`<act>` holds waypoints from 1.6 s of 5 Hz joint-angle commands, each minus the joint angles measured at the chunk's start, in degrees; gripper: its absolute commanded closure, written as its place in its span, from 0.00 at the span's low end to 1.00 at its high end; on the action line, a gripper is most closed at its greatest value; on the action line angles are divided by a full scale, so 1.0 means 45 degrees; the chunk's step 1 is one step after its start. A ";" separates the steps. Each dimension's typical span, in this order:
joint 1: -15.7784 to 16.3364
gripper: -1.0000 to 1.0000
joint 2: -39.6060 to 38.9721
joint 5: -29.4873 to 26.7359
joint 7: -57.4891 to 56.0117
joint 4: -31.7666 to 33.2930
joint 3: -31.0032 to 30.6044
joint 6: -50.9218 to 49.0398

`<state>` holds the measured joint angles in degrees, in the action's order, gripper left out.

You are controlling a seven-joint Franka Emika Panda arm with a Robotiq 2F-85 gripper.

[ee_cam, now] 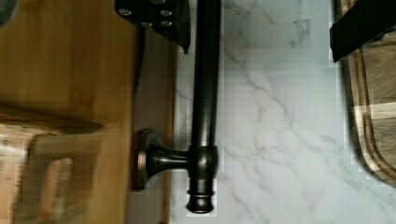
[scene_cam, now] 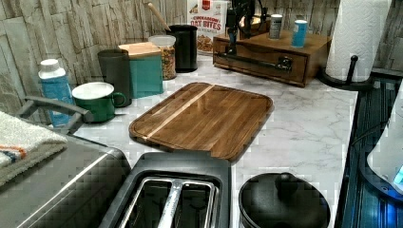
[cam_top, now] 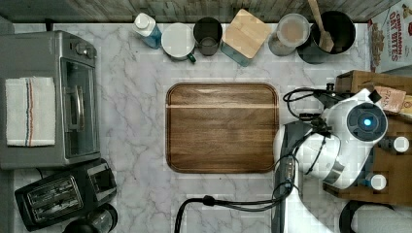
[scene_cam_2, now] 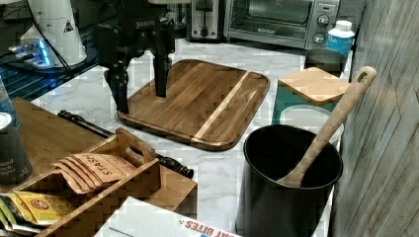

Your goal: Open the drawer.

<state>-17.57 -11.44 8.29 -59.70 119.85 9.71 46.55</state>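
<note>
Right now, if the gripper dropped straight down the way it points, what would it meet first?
Probably the drawer's black bar handle. The wrist view shows the gripper open, one finger between the bar and the drawer front, the other on the marble counter side. Depth is unclear; open fingers could straddle the bar.

One cutting board (cam_top: pixel 221 128), one toaster oven (cam_top: pixel 48 97), two mugs (cam_top: pixel 178 41)
</note>
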 commanded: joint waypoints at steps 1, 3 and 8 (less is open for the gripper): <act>-0.0093 0.00 -0.0086 0.0994 0.0827 0.0266 0.0846 0.1358; 0.0387 0.00 0.0491 0.1246 0.1439 0.0951 0.1462 0.1568; -0.0802 0.00 -0.0725 -0.1607 0.0916 0.2583 0.0151 0.4300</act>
<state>-20.44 -14.06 4.19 -56.12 127.68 12.05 64.01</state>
